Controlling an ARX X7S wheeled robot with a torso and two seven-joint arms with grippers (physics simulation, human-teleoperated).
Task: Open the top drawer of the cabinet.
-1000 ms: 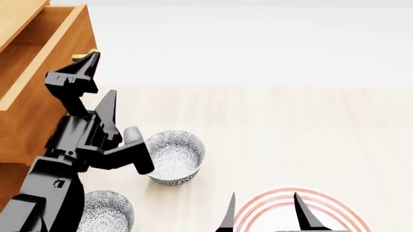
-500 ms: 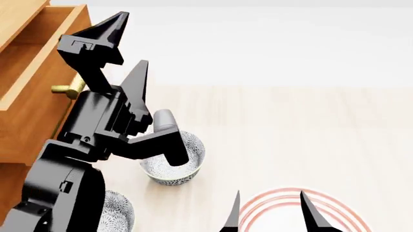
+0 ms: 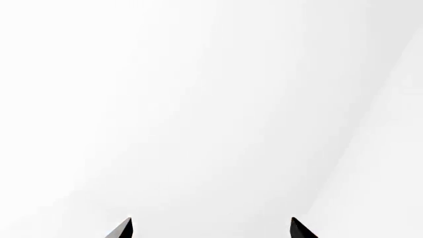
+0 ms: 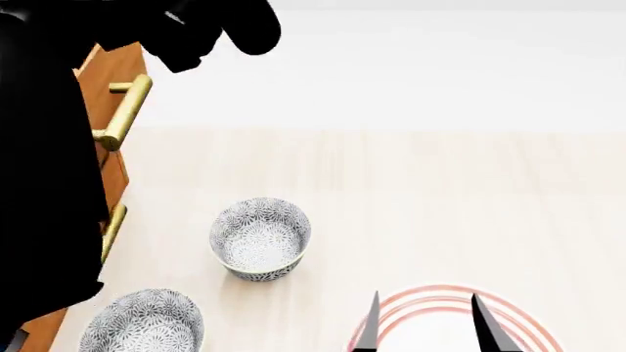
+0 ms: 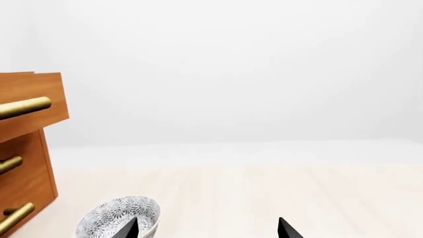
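Standing beside the rig, main risk noted: the left arm (image 4: pixel 49 161) is raised close across the head camera and hides most of the cabinet (image 4: pixel 116 172), so any further arm motion near it could knock the protruding top drawer (image 5: pixel 33 106) unseen. Left gripper (image 3: pixel 211 229) shows spread tips against blank white, holding nothing; right gripper (image 4: pixel 430 323) also spread and empty, low over a red-ringed plate (image 4: pixel 411 304). Top drawer sits at far left, orange-brown front jutting forward of the lower ones, brass bar handle (image 4: pixel 124 111) free
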